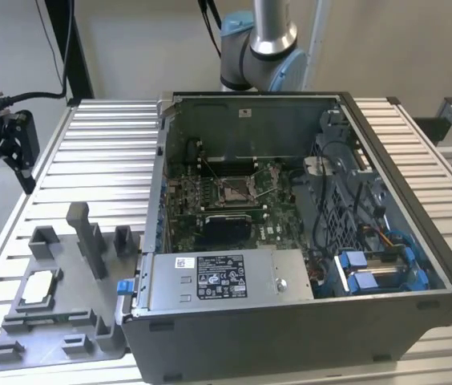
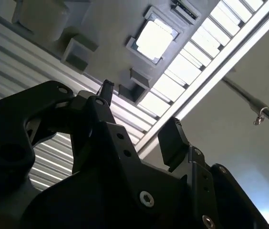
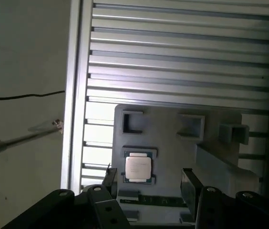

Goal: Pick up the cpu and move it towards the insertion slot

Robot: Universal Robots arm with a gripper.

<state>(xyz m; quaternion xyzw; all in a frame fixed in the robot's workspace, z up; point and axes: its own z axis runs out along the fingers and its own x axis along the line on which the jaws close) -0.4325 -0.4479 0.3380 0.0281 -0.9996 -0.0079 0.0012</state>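
Observation:
The cpu (image 1: 38,287) is a small pale silvery square lying flat in a recess of the grey plastic tray (image 1: 66,325) at the exterior view's lower left. It also appears in both wrist views (image 2: 154,39) (image 3: 138,167). My black gripper (image 1: 3,180) hangs open over the table's edge at the exterior view's far left, above and behind the tray. Its fingers (image 2: 172,138) (image 3: 189,183) are spread with nothing between them, and the cpu lies below them. The insertion slot (image 1: 234,190), with a shiny metal frame, sits on the motherboard inside the open computer case.
The open computer case (image 1: 386,241) takes up the middle and right of the slatted metal table (image 1: 98,160). A silver power-supply box (image 1: 222,279) lies along its front. Upright grey blocks (image 1: 90,237) stand on the tray. The arm's base (image 1: 258,48) stands behind the case.

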